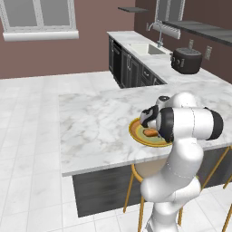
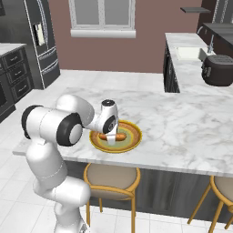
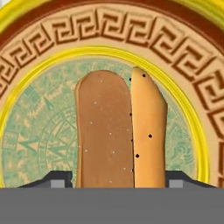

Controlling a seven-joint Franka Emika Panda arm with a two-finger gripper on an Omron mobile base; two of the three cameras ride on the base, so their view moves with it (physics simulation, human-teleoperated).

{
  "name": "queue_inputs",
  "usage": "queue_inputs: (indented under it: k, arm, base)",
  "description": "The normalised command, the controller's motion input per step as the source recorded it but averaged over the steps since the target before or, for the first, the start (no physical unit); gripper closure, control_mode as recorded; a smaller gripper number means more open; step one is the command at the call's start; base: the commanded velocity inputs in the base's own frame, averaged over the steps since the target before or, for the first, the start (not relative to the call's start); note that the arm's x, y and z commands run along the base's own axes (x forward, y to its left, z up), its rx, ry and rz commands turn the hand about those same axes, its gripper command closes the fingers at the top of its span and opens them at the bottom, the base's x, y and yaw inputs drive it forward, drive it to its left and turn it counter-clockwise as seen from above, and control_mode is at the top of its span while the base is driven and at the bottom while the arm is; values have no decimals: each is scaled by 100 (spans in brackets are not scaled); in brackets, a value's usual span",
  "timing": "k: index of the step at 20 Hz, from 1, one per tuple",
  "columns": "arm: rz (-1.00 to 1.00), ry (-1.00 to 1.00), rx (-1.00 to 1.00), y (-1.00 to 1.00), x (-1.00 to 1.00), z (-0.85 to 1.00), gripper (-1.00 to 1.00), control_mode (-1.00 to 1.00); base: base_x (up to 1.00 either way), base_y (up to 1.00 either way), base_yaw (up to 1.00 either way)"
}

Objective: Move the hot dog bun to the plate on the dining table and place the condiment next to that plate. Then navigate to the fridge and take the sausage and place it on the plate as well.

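Marble of the dining table [image 2: 182,132] carries the plate [image 3: 26,52], and my gripper [image 3: 114,183] hangs right over it: the hot dog bun [image 3: 120,131] lies on the plate's centre between my spread fingertips [image 3: 59,180], its long axis running straight away from me.

One hot dog bun [image 3: 120,131] lies on one round plate [image 2: 132,142], which sits on one marble-topped table [image 1: 95,122]. One gripper [image 2: 111,139] is down at the bun. Two round-seated stools show under the table's edge, one [image 2: 111,177] fully and one [image 2: 223,186] partly. There is one dark toaster-like appliance [image 2: 217,69], one sink [image 1: 147,49] with one tap [image 1: 159,34], and one fridge [image 2: 41,41].
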Motion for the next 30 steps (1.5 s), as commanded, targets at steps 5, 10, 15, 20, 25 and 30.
queue_inputs:
  k: [5,10,15,20,25,30]
  arm:
    - [-4,-9,2,0,-6,12,-100,-100]
    - [-5,-10,0,0,-28,54,-100,-100]
    - [-2,-13,0,4,-39,82,-100,-100]
    - [5,-20,-11,41,-42,85,-100,-100]
    - [26,-14,-26,59,-42,75,-100,-100]
    - [43,-5,-43,60,-54,69,-100,-100]
  base:
    - [0,0,0]
    - [0,0,0]
    - [0,0,0]
    - [0,0,0]
    - [0,0,0]
    - [0,0,0]
